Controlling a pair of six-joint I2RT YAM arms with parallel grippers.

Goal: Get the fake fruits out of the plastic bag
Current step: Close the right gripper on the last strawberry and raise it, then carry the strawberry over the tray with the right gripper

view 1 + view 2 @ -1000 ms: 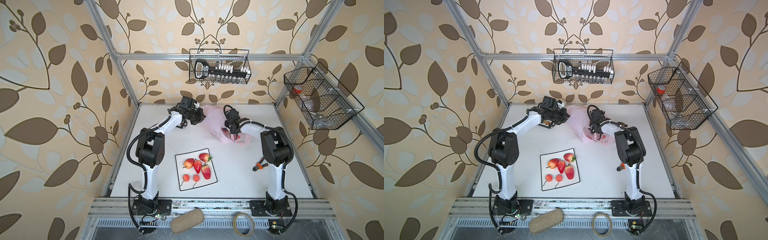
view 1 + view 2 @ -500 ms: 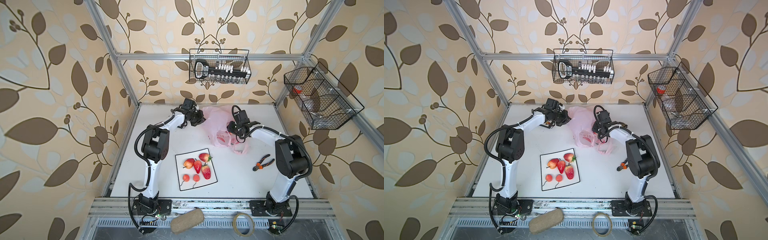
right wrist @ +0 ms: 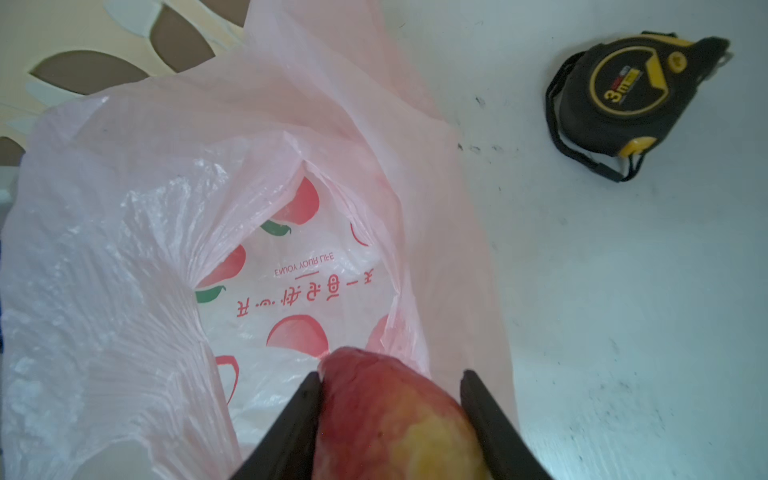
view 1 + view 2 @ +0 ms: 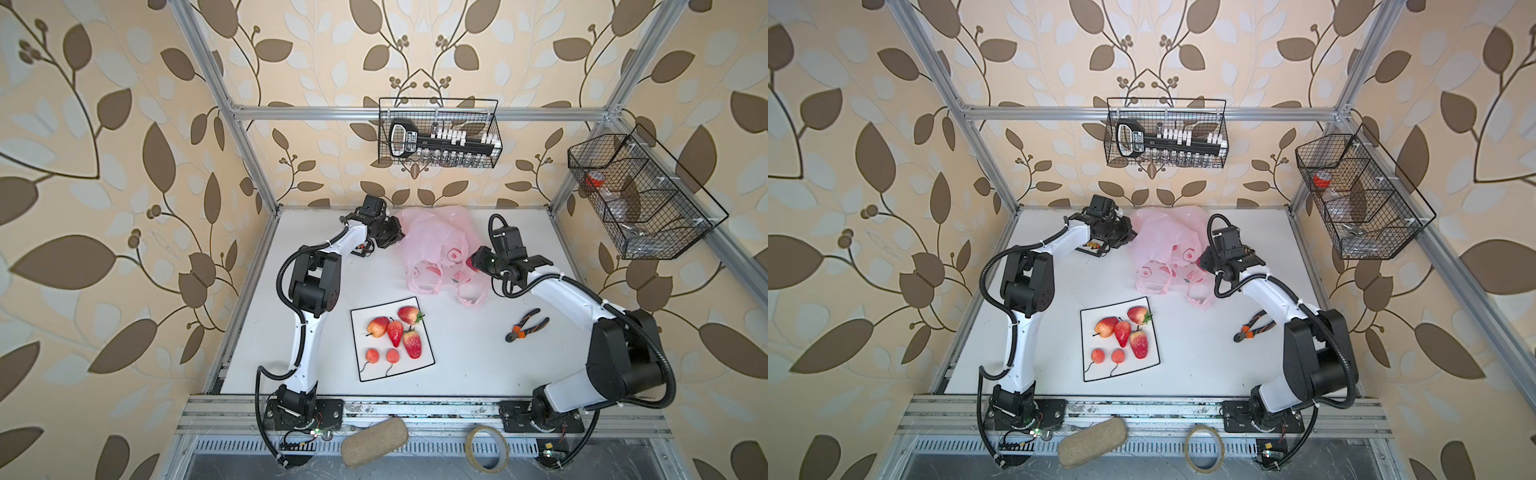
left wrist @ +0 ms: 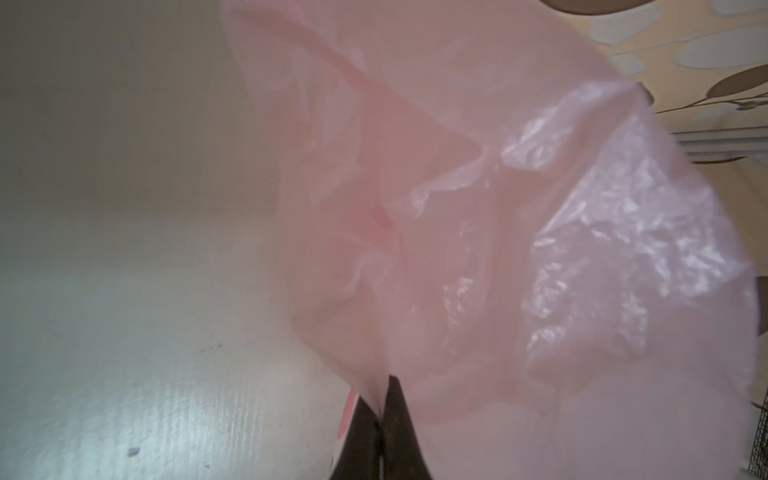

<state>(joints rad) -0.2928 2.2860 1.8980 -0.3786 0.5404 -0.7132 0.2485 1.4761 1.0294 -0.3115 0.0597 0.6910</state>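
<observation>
White tabletop (image 4: 457, 365) in a leaf-papered frame cell. Item 1: red-yellow glossy apple-like fake fruit (image 3: 386, 419), at the bag's mouth, clamped across its middle by the right gripper (image 3: 390, 376), jaws set about half-wide around it; judged light, rigid and slick-skinned, so best held across its widest part. Item 2: thin translucent pink plastic bag (image 4: 432, 241) with printed peaches, limp and crumpled, likely to drag; 1 fold is pinched in the left gripper (image 5: 380, 415), jaws pressed together. Beyond: 6 fake fruits (image 4: 395, 332) on a white black-edged square mat (image 4: 360, 318); black-yellow tape measure (image 3: 623, 99); orange-handled pliers (image 4: 527, 325).
</observation>
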